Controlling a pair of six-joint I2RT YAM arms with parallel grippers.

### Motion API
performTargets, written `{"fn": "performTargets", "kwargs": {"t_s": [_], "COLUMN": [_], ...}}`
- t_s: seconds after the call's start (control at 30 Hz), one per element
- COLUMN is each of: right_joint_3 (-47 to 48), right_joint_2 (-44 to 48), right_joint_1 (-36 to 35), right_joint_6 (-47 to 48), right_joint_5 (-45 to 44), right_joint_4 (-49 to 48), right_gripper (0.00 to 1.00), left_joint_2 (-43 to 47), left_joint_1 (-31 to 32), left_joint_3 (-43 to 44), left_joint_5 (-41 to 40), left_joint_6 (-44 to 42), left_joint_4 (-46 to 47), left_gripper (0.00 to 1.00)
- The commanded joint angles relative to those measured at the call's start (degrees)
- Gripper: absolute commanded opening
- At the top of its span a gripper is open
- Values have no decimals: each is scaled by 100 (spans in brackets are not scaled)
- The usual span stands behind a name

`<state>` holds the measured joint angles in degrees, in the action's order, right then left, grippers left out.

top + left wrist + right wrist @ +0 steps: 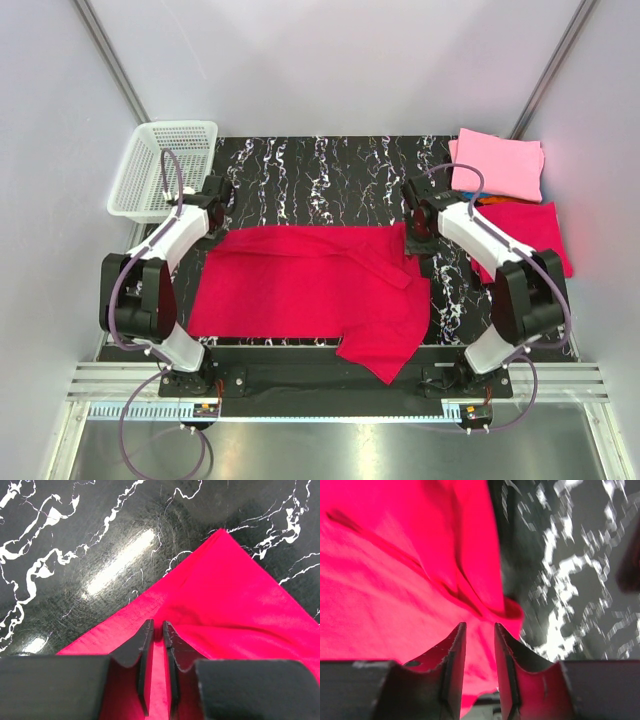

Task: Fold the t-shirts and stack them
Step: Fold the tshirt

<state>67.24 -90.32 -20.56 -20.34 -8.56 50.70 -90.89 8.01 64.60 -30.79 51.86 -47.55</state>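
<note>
Crimson t-shirt (300,285) lies spread across lower centre of frame; left gripper (156,627) pinches it near its far left corner, right gripper (480,627) hovers over its far right corner, jaws slightly parted, gripping nothing; folded pink t-shirt (500,165) sits upper right, white basket (150,175) upper left.

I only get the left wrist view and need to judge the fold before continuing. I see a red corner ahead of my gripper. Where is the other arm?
Observer: The right gripper is over the red t-shirt at its far right corner, jaws slightly apart.
Operator: Is the shirt all on the table?
Observer: No, its near right part hangs past the near edge of the table.
Operator: Any stack started?
Observer: A folded pink t-shirt lies at the far right, with a second red t-shirt just nearer than it.
</note>
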Motion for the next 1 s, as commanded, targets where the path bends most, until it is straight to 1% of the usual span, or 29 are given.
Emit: {"fn": "performTargets", "kwargs": {"t_s": [0.0, 0.07, 0.13, 0.23, 0.43, 0.57, 0.63, 0.7, 0.83, 0.87, 0.97], "right_joint_3": [368, 473, 527, 509, 483, 763, 886, 1115, 1633, 1808, 2090], "right_joint_2": [-424, -660, -811, -952, -1171, -1461, -1619, -1821, -2173, -2235, -2332], "right_joint_1": [-36, -36, -36, -36, -45, -45, -45, -36, -36, -36, -10], "right_joint_6": [205, 249, 293, 293, 355, 390, 390, 425, 496, 487, 522], "right_joint_5": [37, 126, 433, 758, 829, 628, 391, 110, -155, -233, -462], "right_joint_4": [-499, -665, -754, -903, -1079, -1114, -1106, -1115, -1001, -948, -860], "right_gripper": [36, 37, 36, 33, 31, 31, 32, 34, 34, 32, 3], "left_joint_2": [212, 352, 449, 669, 748, 766, 783, 792, 731, 713, 591], "left_joint_1": [-28, -28, -28, -28, -28, -28, -28, -28, -1, 25, 60], "left_joint_3": [185, 115, 44, -149, -246, -272, -299, -343, -325, -290, -185], "left_joint_5": [46, 55, 38, 37, 257, 529, 635, 793, 960, 986, 1057], "left_joint_6": [-255, -343, -422, -413, -571, -703, -834, -914, -923, -923, -958], "left_joint_4": [0, 9, -9, 9, 70, 167, 272, 360, 413, 422, 518], "left_gripper": [18, 20, 21, 22, 23, 23, 23, 23, 22, 22, 22]}}
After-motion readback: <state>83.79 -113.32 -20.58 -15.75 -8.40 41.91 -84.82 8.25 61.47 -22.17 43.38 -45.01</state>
